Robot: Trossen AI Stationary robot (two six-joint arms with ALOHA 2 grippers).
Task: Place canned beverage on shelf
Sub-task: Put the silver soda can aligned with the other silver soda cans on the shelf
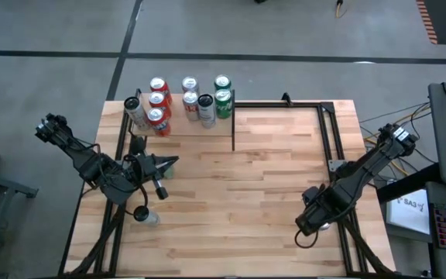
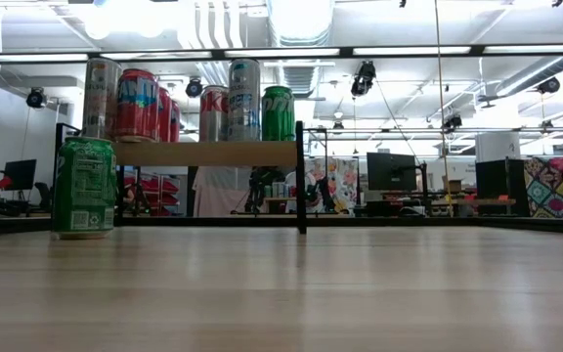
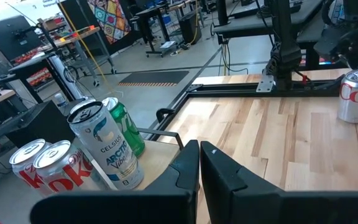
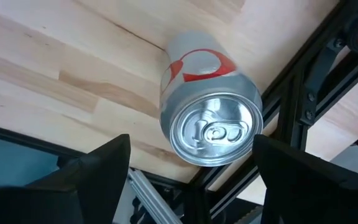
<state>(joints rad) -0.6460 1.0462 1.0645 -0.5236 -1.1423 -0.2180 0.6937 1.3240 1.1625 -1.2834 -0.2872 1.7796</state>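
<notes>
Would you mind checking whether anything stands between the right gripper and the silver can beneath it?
Nothing visible does. The right gripper is open, its fingers on either side of the silver can, which stands upright on the tabletop by the black frame rail.

shelf [image 1: 227, 132] – cans [image 1: 190, 99] crowded, tabletop [image 1: 269, 194] mid free

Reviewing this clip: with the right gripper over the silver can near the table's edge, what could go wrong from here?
1. The silver can stands close to the table edge by the black frame; the open right gripper sits above it, and an off-centre descent might nudge or tip it.
2. The shelf already holds several cans, so free room looks limited; placing another may knock a neighbour.
3. The left gripper, shut, rests near the shelf and could hinder the approach.
</notes>
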